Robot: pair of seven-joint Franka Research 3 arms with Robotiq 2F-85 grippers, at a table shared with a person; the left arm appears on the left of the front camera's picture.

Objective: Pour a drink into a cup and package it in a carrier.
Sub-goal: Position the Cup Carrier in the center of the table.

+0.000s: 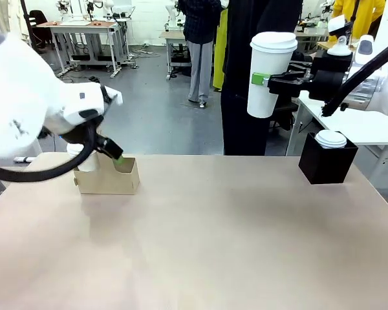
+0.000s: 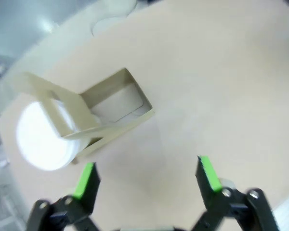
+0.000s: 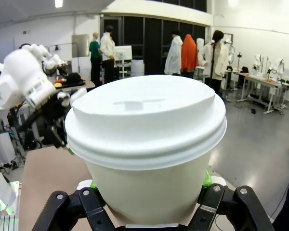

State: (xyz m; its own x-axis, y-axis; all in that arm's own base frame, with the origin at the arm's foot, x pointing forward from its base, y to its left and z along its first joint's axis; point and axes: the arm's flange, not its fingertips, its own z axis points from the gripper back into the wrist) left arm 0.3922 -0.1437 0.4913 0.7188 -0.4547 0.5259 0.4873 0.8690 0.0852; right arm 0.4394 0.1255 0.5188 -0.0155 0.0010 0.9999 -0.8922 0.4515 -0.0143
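Note:
My right gripper [image 1: 266, 80] is shut on the tall white cup [image 1: 270, 71], which carries a white lid and is held upright high above the table's far right. In the right wrist view the cup [image 3: 144, 144] sits between my right gripper's [image 3: 148, 204] green pads. The drink is hidden. The brown cardboard carrier [image 1: 113, 181] stands at the far left of the table. My left gripper [image 1: 116, 157] hovers open high above the table, on the carrier's near side. In the left wrist view, my left gripper [image 2: 148, 175] is open over bare table, short of the carrier [image 2: 58, 96], which has another white cup [image 2: 41, 139] in one slot.
A black square box [image 1: 326, 165] holding a shorter white lidded cup [image 1: 330, 139] stands at the far right. A person in dark clothes [image 1: 246, 97] stands behind the far table edge. The tan table [image 1: 213, 245] stretches wide between carrier and box.

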